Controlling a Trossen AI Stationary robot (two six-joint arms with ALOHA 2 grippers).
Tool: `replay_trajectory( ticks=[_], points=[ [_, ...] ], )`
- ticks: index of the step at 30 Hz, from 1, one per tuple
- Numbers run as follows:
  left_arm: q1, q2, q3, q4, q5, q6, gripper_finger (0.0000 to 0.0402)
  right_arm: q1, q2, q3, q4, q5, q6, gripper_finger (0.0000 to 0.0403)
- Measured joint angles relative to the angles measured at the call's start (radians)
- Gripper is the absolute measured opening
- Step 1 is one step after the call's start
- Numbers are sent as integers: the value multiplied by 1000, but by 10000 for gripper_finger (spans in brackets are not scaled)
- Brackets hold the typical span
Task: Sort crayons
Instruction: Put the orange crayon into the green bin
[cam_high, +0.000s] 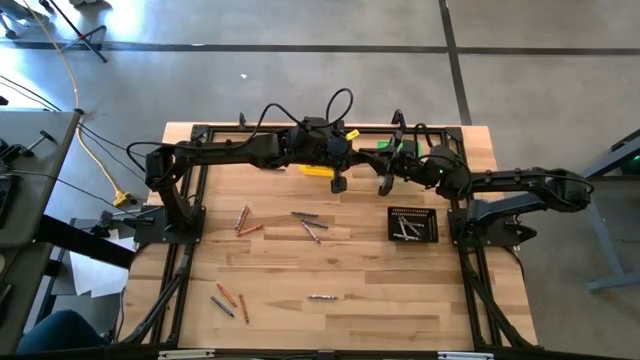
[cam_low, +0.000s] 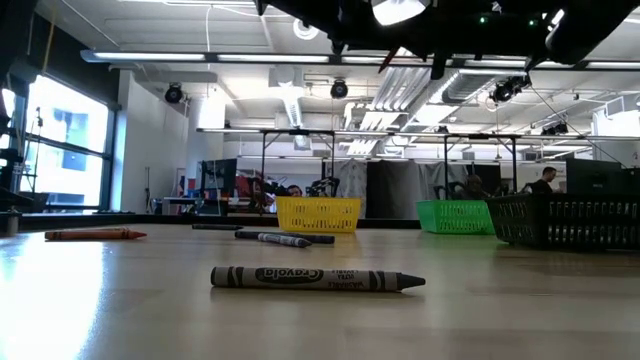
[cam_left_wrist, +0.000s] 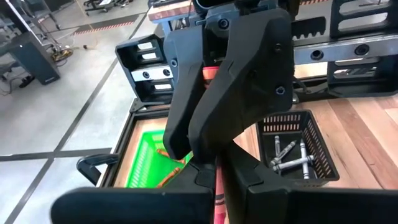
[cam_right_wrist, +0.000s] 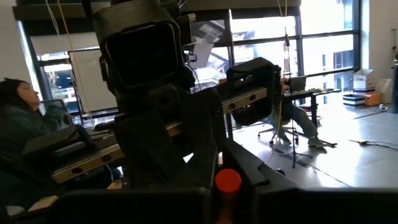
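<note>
Both arms met near 12 o'clock. The left gripper (cam_high: 339, 184) and right gripper (cam_high: 383, 186) both clenched the same red crayon (cam_left_wrist: 219, 194). Remaining crayons (cam_high: 309, 226) lay mid-table. Risk: the close-set grippers might collide, or release over the wrong bin (cam_high: 398, 146).

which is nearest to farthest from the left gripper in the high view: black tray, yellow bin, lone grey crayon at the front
From the left gripper:
1. yellow bin, just beside it at the back edge.
2. black tray, to the right.
3. lone grey crayon, near the front edge.
</note>
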Motion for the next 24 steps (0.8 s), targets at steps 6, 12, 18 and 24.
replay_trajectory(
  ticks=[6, 12, 18, 24],
  points=[
    [0, 2, 0, -6, -10, 2, 24, -5, -2, 0, -23, 30, -20, 4],
    [-3, 1, 0, -37, -108, 28, 68, -56, -44, 0, -165, 198, -75, 3],
    [-2, 1, 0, -151, -155, -6, 91, -165, -145, 0, -590, 445, -54, 2],
    [-2, 1, 0, -203, -154, -43, 86, -257, -128, -26, -811, 441, 57, 2]
  ],
)
